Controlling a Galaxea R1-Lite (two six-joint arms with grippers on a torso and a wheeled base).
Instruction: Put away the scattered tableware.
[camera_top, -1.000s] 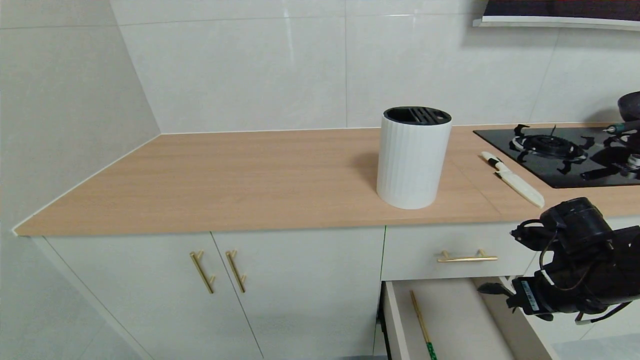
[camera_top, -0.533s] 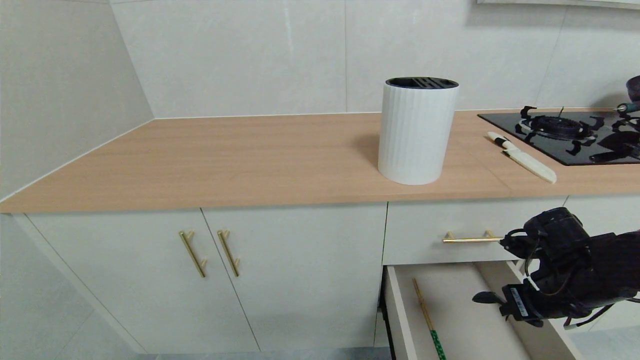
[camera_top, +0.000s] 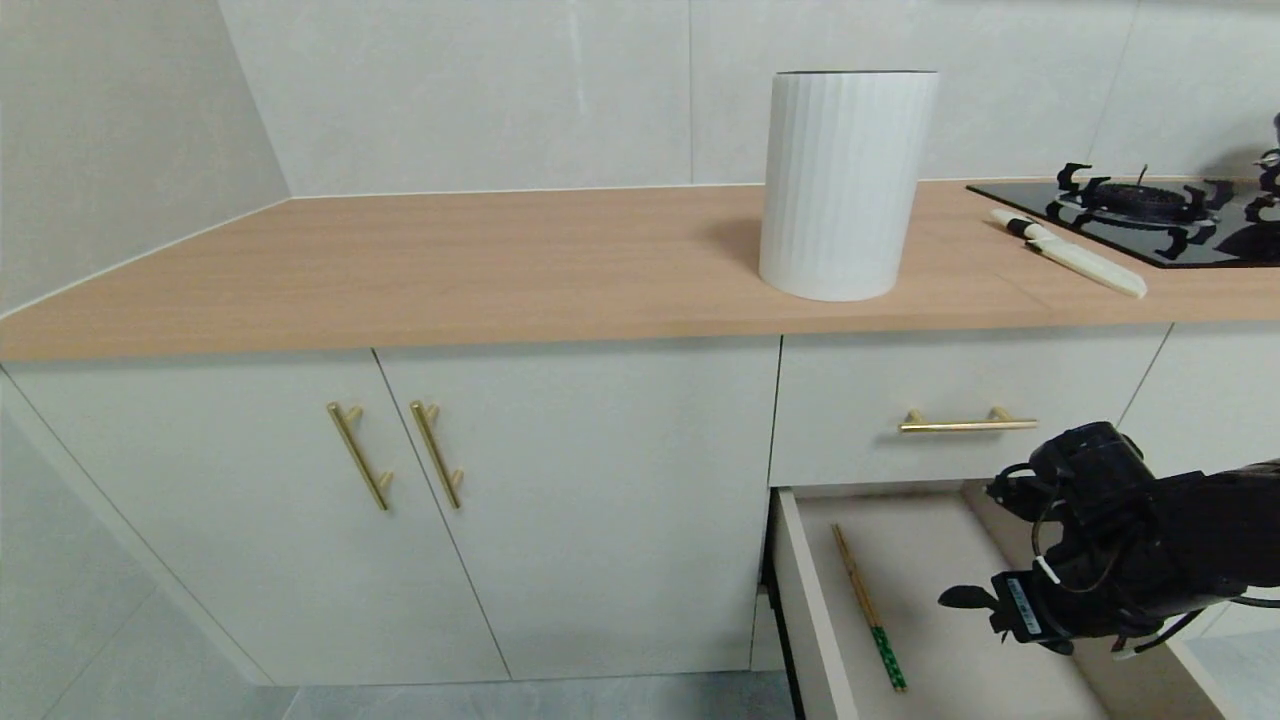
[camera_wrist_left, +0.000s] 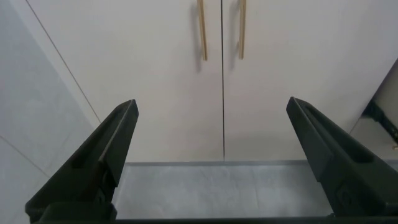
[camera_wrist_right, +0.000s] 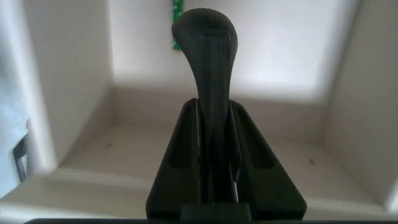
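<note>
Black utensil (camera_top: 965, 597): rounded end sticks out ahead of the right gripper (camera_top: 1003, 608), shank pinched between its fingers. Probably a spoon; the clamped part is hidden, so I cannot tell for sure. In the right wrist view the jaws are pressed flat against both sides of the utensil (camera_wrist_right: 208, 74).

- The grip is far back on the shank, so the free end leads. Judgement: this lets the tip go into the drawer first without the fingers touching the floor of it.
- Open drawer (camera_top: 800, 590): directly below and ahead of the right gripper, which hangs over its right-hand part and is not touching its floor.
- Chopsticks (camera_top: 868, 607): lying flat in the drawer, beyond the utensil's tip and apart from it, near the drawer's left wall. Judgement: tableware is collected here, so a release beside them fits the task.

Step in hand (judgement): carry is nearly done; lowering and release remain.

- Knife (camera_top: 1070, 258): on the counter (camera_top: 450, 260) well above the right gripper, between the knife block (camera_top: 845, 190) and the stove (camera_top: 1140, 205). Not yet put away.
- Upper drawer handle (camera_top: 968, 424): just above the gripper. Risk: the wrist may clip it on the way out.

Left gripper (camera_wrist_left: 212, 109): fingers spread wide, nothing between them, held low facing the cabinet doors (camera_wrist_left: 217, 74). Judgement: it is parked out of the way.
</note>
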